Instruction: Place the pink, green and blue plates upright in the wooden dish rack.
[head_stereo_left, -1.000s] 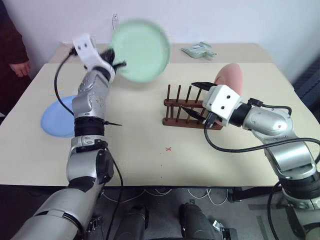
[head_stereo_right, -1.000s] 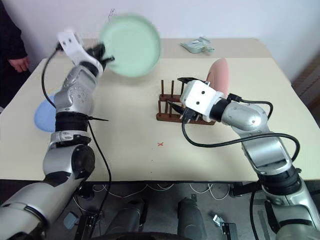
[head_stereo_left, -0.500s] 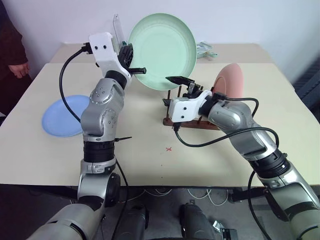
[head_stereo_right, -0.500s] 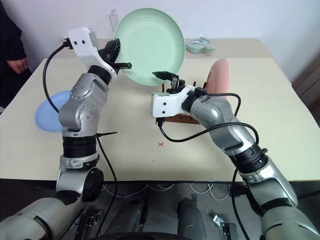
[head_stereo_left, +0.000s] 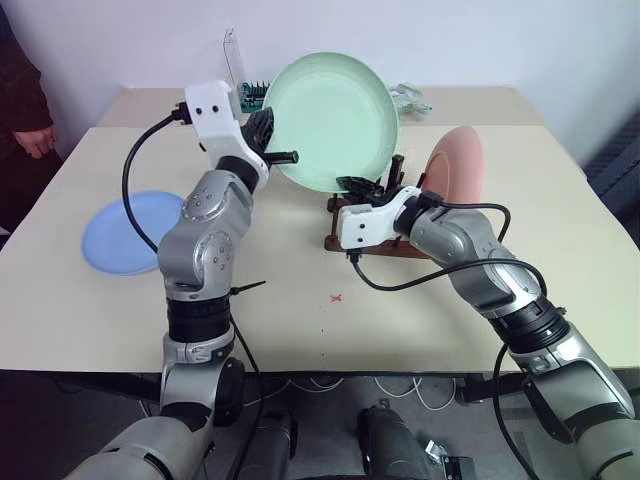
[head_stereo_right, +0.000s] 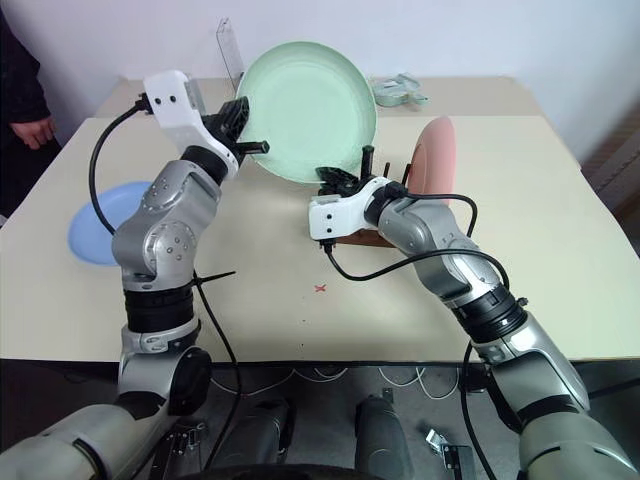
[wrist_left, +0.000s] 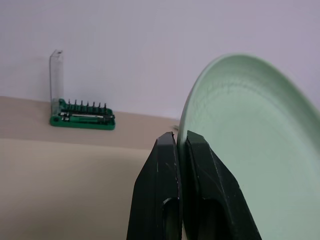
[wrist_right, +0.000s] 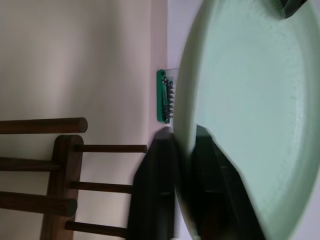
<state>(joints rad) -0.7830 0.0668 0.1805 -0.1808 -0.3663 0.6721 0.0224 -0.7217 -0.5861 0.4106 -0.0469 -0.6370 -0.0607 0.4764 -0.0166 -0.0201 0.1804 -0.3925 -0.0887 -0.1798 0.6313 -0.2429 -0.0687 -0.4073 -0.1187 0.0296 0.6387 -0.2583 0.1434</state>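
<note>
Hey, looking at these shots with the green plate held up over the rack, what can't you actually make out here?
- Rack: its middle pegs sit behind the right gripper and arm in both eye views.
- Pink plate: its lower edge is hidden behind the right arm, so which slot it stands in is unclear.
- Green plate: cut off by the frame edge in both wrist views.

No legible text, label, brand or number on anything

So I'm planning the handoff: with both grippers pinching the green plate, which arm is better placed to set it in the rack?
Probably the right. The right gripper grips the green plate's lower rim just above the rack, beside the pink plate. The left gripper holds the far edge.
</note>
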